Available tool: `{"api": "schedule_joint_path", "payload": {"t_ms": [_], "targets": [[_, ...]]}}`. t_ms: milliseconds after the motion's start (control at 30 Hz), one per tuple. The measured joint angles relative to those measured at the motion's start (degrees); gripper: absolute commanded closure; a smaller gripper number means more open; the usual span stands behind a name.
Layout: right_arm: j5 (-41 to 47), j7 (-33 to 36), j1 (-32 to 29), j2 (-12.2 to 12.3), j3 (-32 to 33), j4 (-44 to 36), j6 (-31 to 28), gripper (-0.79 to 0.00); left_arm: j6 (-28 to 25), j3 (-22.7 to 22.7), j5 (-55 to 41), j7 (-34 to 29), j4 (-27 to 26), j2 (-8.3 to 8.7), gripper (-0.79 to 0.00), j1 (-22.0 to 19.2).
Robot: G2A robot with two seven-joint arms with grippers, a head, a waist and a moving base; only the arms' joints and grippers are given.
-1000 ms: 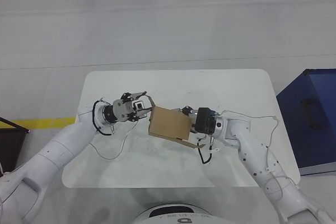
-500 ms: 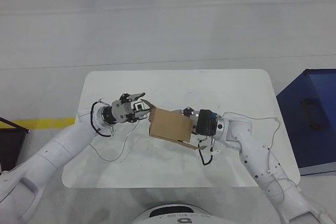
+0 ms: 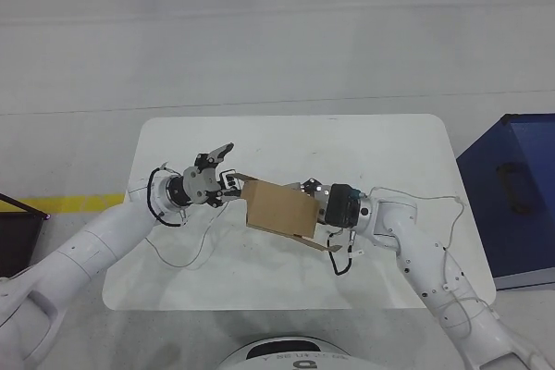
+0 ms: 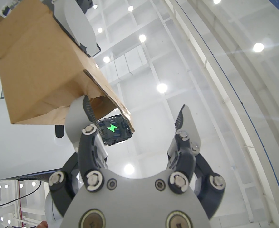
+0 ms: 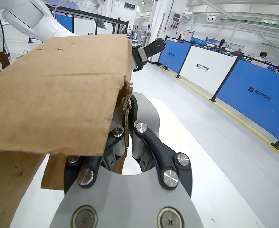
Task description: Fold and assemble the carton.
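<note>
A brown cardboard carton is held above the middle of the white table, tilted. My right gripper is shut on the carton's right-hand wall; the right wrist view has that torn wall edge pinched at the gripper, with the carton spreading away from it. My left gripper is open at the carton's left end. In the left wrist view a loose flap of the carton reaches into the left gripper, with one finger against it and the other apart.
A blue bin stands on the floor to the right of the table. A dark frame sits on the floor at the left. Bare table surface lies in front of and behind the carton.
The carton has stayed almost where it was, at about the same angle. My left gripper has turned and spread its fingers wider at the flap. The right gripper has kept hold.
</note>
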Motion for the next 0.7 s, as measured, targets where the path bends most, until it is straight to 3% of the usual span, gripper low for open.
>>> {"api": "schedule_joint_path", "payload": {"t_ms": [267,500,700], "targets": [[-0.2,0.1,-0.2,0.2,-0.2,-0.3,0.3,0.0,-0.4,3.2,-3.9,-0.4,-1.1,-0.21,-0.489,-1.2],[0.3,0.6,-0.1,0.3,-0.2,-0.1,0.8,0.0,-1.6,5.5,-7.3,-1.6,-0.7,0.29,-0.523,-1.8],[0.6,1.2,0.1,0.3,-0.3,-0.3,1.0,0.0,-2.8,7.1,-12.6,-2.8,-3.7,1.25,-0.551,-0.9]]}}
